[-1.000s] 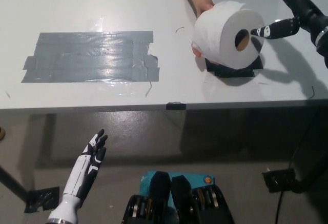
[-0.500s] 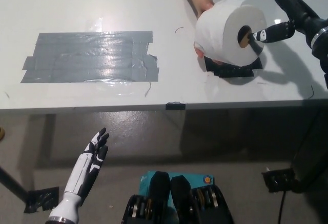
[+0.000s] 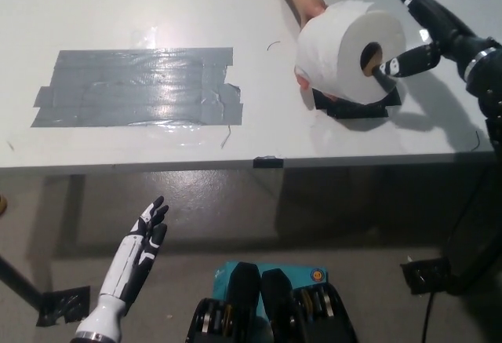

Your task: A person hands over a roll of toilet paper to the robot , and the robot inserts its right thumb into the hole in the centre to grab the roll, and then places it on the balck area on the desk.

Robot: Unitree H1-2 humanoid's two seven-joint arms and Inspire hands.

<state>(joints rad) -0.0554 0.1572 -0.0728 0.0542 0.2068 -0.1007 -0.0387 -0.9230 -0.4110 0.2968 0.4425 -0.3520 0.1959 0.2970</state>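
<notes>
Single head-mounted view only, looking steeply down from moderate range across the near edge of the desk (image 3: 259,13) to the floor (image 3: 329,217) below.

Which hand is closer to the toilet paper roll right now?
Right. The black right hand is at the toilet paper roll, thumb at its centre hole, fingers spread above. The white left hand hangs open below the desk edge, far to the roll's lower left.

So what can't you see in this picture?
- Head view: the person's hand is mostly behind the toilet paper roll; the top edge cuts off the arm.
- How far the right hand reaches into the roll's hole: hidden inside.
- The black patch is partly covered by the roll.
</notes>
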